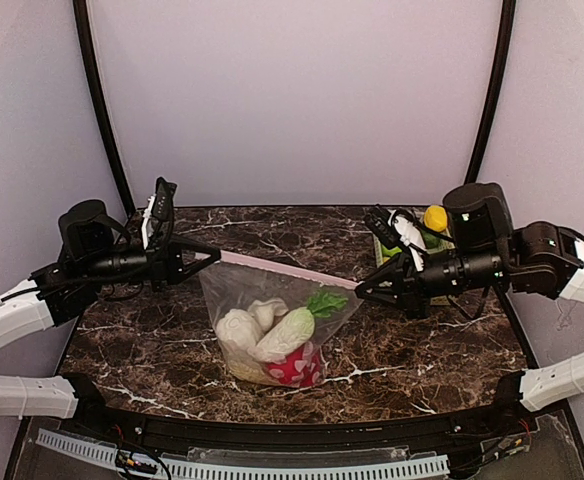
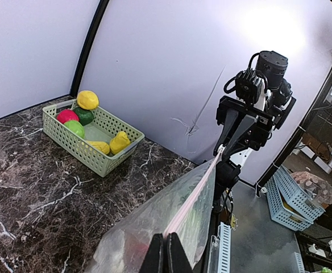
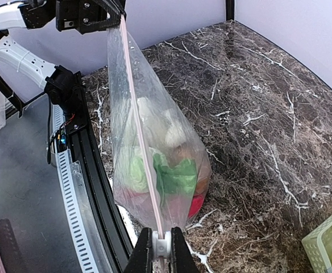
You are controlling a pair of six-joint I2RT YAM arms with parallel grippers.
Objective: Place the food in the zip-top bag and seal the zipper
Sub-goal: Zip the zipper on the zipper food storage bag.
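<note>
The clear zip-top bag (image 1: 272,310) hangs between both grippers above the table, its bottom resting on the marble. Inside it lie the food: a white radish with green top (image 1: 290,330), a pale cabbage (image 1: 236,330), a pale lumpy piece (image 1: 268,311) and a red white-spotted piece (image 1: 299,368). The pink-white zipper (image 1: 282,268) is stretched taut. My left gripper (image 1: 212,254) is shut on the zipper's left end, seen in the left wrist view (image 2: 166,243). My right gripper (image 1: 360,288) is shut on the white slider tab (image 3: 161,245) at the right end.
A light green mesh basket (image 2: 81,149) stands at the back right of the table with yellow (image 2: 87,99), red (image 2: 67,115) and green (image 2: 85,115) toy foods in it. It also shows in the top view (image 1: 434,240) behind my right arm. The table's black front rail (image 1: 272,432) runs below the bag.
</note>
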